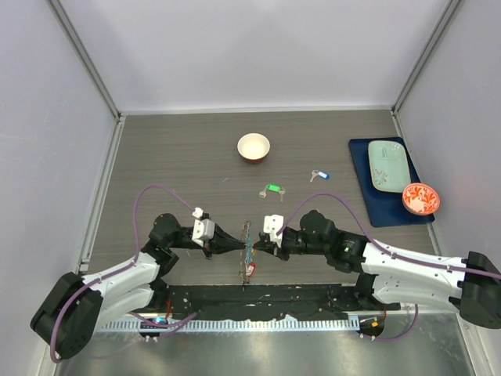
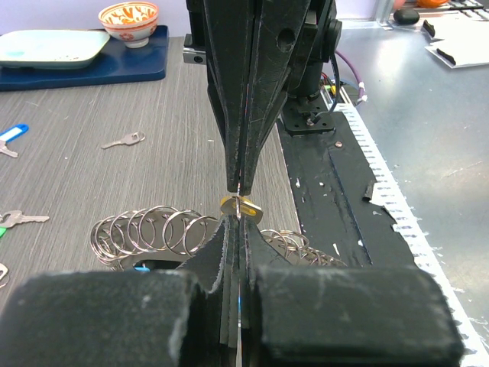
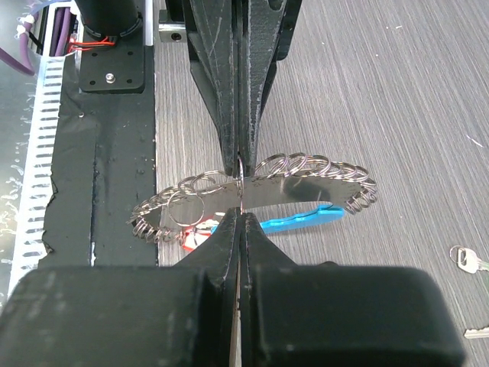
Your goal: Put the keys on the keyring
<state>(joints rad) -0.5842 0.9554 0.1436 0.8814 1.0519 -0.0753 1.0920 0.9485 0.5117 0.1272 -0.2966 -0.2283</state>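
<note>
Midway between the arms' bases, the two grippers meet tip to tip over the near part of the table (image 1: 172, 157). The left gripper (image 2: 238, 228) has its fingers (image 2: 220, 256) pressed tight together. The right gripper (image 3: 239, 222) has its fingers (image 3: 221, 246) pressed tight together too. Each one looks to be pinching the thin wire of the keyring (image 3: 306, 170) at almost the same spot.

I think they hold it from both sides so the wire stays steady and one spot can be pulled open for a key. A small gold piece (image 2: 241, 207) sits right between the tips. I cannot tell if it is a clasp or part of a key.

The loop itself spreads out to the side of the tips, well above the table. Its blue tag (image 3: 302, 220) and a red tag (image 3: 192, 238) show just under the wire.

Farther out, loose keys lie flat on the table, not on the loop yet. There is a green key (image 1: 271, 189), then a blue key (image 1: 319, 175), and a plain key (image 2: 124, 141). They are well apart from the grippers, so someone must go and fetch them.

Farthest away stands the white bowl (image 1: 254, 146).
</note>
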